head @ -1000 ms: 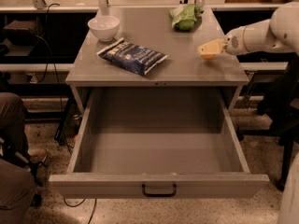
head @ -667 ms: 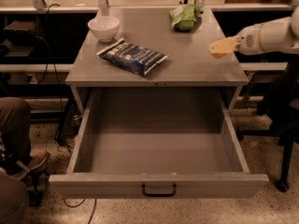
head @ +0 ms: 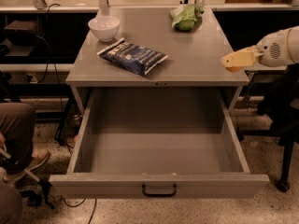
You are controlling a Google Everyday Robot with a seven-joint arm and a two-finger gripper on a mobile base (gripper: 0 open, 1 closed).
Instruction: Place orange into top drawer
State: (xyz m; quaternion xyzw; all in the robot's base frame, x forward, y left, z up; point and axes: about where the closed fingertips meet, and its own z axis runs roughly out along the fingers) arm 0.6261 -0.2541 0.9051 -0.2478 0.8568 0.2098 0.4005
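The top drawer [head: 159, 150] is pulled wide open below the grey tabletop, and its inside is bare. Its small black handle [head: 159, 190] sits at the middle of the front panel. My gripper [head: 233, 61] reaches in from the right, at the tabletop's right edge near the front corner. Its tan fingers [head: 240, 57] are closed around the orange [head: 232, 69], of which only a small sliver shows under them. The gripper is above and to the right of the drawer's back right corner.
On the tabletop [head: 196, 55] lie a dark blue snack bag [head: 132, 56], a white bowl [head: 104, 27] at the back left and a green wrinkly bag [head: 185, 17] at the back. A person's legs [head: 16, 139] are at the left. A dark chair [head: 285, 120] stands at the right.
My gripper has moved right and toward the front with the orange, from over the tabletop to its right edge. The person's leg at the left has shifted.
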